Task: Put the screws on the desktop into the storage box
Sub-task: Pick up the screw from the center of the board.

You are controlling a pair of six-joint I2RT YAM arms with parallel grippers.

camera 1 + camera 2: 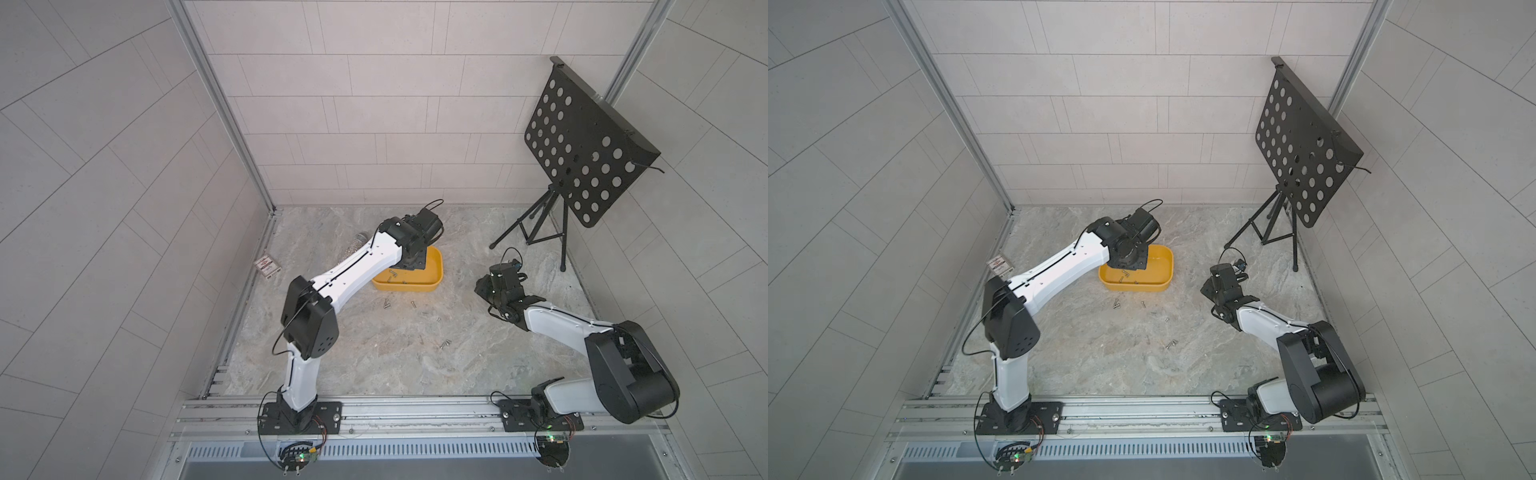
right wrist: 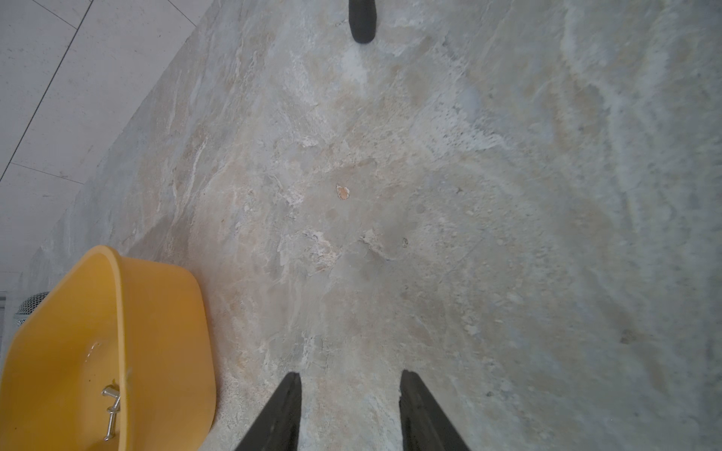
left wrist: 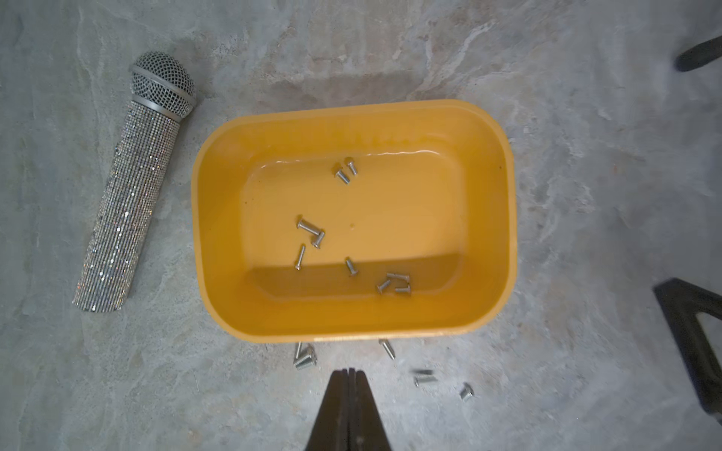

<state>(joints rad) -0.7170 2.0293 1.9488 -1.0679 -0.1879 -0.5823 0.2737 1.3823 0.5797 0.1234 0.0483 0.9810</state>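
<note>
Hovering above the shallow yellow plastic storage box [image 3: 504,218], the left jaws are pressed fully together. No screw shows between their tips, though a part this small could be hidden there.

The box stands open side up on the grey-beige marble-patterned counter [image 2: 508,195], toward the far centre, so parts can be dropped in from above. About ten small silver-grey metal screws [image 3: 308,228] lie loose on its floor. The uncollected screws [image 1: 444,343] are scattered on the counter on the near side of the box; a few sit just beside its near wall and others lie further toward the near right.

The right jaws stand partly open and empty, low over bare counter to the right of the box and apart from every screw. This position probably keeps the right arm clear of the left arm's working area.

A glittery silver microphone with a mesh head [image 3: 133,187] lies left of the box, a small red-and-white card box [image 1: 268,266] lies further left, and a black perforated music stand [image 1: 582,145] occupies the far right. None belongs in the box.

The task appears roughly half done. Each remaining screw lies flat, so the next pick likely requires opened jaws straddling the shaft at counter level.
</note>
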